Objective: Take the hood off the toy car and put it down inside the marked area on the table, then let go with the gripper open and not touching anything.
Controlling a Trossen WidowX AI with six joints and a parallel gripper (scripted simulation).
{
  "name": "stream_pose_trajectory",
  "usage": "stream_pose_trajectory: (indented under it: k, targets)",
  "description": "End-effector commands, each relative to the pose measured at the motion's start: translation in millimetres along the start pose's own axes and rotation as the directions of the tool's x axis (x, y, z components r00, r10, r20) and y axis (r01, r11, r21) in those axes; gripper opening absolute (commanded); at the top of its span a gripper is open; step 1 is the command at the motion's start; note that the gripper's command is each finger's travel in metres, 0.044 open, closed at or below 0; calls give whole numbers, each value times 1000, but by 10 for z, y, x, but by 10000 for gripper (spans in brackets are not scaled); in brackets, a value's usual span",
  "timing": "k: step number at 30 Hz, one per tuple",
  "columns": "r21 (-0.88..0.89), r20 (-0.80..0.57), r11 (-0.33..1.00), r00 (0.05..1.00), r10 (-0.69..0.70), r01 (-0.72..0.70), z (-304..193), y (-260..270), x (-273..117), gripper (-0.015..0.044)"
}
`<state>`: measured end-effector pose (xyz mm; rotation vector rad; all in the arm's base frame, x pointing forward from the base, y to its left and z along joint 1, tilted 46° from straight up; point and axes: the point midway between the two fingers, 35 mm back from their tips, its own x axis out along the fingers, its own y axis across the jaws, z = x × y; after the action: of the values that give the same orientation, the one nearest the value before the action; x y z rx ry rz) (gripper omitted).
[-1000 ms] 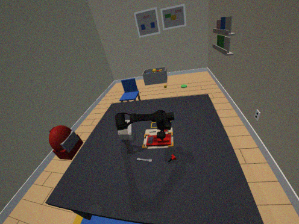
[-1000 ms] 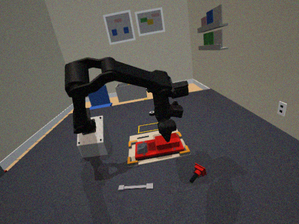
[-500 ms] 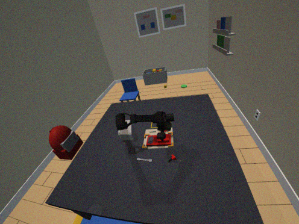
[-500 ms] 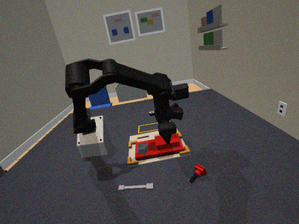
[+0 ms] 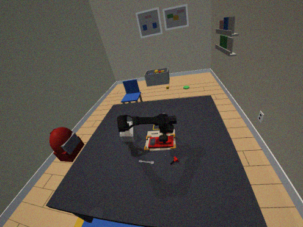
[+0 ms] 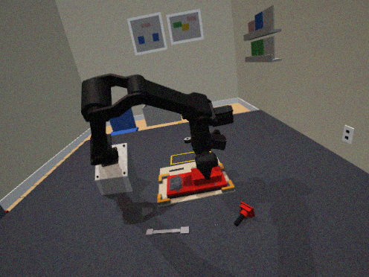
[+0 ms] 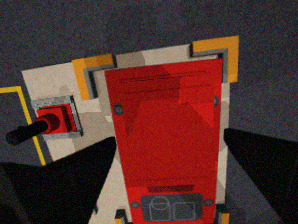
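Two fingers of the pincer stand spread, with nothing pinched, and point down over the toy car's red hood. One finger is on the far side and one on the near side, so the hood lies below and between them. That is the relation the coming move turns on: the toy car has its long axis running left to right, and the grip should close across it. Whether the fingertips already touch its sides, I can't tell.

The hood is still on the car, its raised block toward the right end (the grey panel is at the left). Around the car is a pale board with orange corners. Beyond its far edge lies the yellow-outlined area, so after a straight lift the carry should go away to the far side.

Nearer on the surface, well apart from that path, lie a pale wrench and a red piece with a black handle.
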<state>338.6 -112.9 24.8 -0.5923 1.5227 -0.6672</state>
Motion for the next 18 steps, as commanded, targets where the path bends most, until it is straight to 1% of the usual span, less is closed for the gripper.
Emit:
stream_pose_trajectory:
  k: [1,18]
  targets:
    - [-4,0,1000,1000,-5,5,-3,-3,21,440]
    - [-4,0,1000,1000,-6,6,-4,-5,106,440]
